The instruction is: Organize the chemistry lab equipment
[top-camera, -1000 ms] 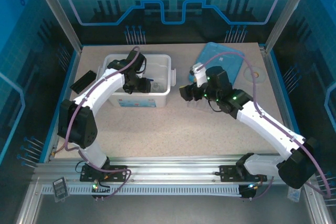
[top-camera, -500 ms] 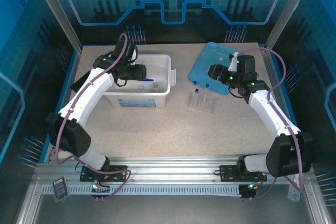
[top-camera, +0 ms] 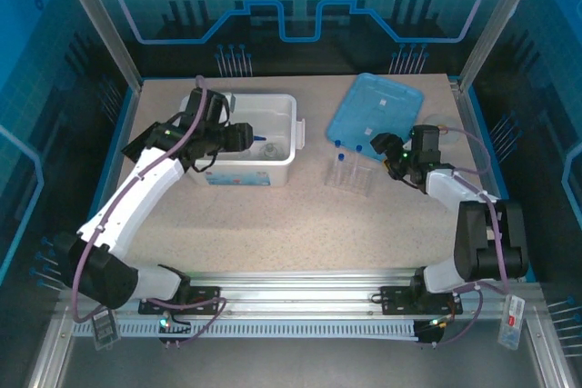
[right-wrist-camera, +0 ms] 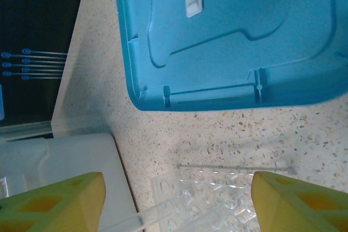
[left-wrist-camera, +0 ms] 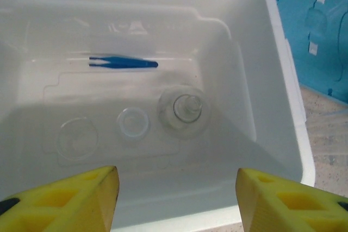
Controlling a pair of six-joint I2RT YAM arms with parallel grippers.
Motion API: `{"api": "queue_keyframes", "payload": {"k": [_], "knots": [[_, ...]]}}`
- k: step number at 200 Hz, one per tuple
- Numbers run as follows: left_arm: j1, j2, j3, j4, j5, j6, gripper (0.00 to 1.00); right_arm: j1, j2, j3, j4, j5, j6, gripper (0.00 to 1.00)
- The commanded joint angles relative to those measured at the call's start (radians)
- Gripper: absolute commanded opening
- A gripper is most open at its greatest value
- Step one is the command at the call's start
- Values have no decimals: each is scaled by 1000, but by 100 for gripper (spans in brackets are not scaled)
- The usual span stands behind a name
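**Tube rack stands outside the bin as both arms hang open**

From above: the left fingers (top-camera: 238, 137) hang over the white bin (top-camera: 289, 114) at the back left of the bench (top-camera: 273, 224). The right fingers (top-camera: 380, 145) are just to the right of the rack (top-camera: 350, 174), which stands on the bench between the bin and the right arm. Its tubes (top-camera: 338, 146) stand upright, blue caps up. The blue lid (top-camera: 382, 102) lies flat just behind the rack, and a black strip (top-camera: 144, 141) lies left of the bin. The right arm is much the nearer to the rack; the left would have to reach across the bin's wall.

Left wrist: the left fingers (left-wrist-camera: 65, 199) are parted wide with nothing between them, pointing down into the bin. On its floor the tweezers (left-wrist-camera: 124, 62) lie near the far wall, long axis across the view. Nearer are a flask (left-wrist-camera: 180, 110) and two beakers (left-wrist-camera: 132, 123) in a row, apart from one another.

Right wrist: the right fingers (right-wrist-camera: 54, 199) are spread wide and empty. The rack lies between them and just ahead, with the lid beyond and the bin's corner at the left.

With glassware and tweezers in the bin, the rack looks to be the piece left out. A grasp would likely need the fingers to straddle it without tipping the tubes, and bin and lid crowd it on two sides.
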Motion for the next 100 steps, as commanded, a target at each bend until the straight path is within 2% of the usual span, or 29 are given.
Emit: {"api": "queue_keyframes", "payload": {"k": [1, 51, 100], "knots": [[-6, -46, -49, 37, 21, -2, 60, -22, 33, -13, 99, -2, 90, 72], [-6, -69, -98, 47, 11, 5, 60, -24, 92, -41, 161, -13, 153, 72], [-6, -61, -99, 56, 14, 6, 60, -22, 74, -76, 156, -1, 169, 72]]}}
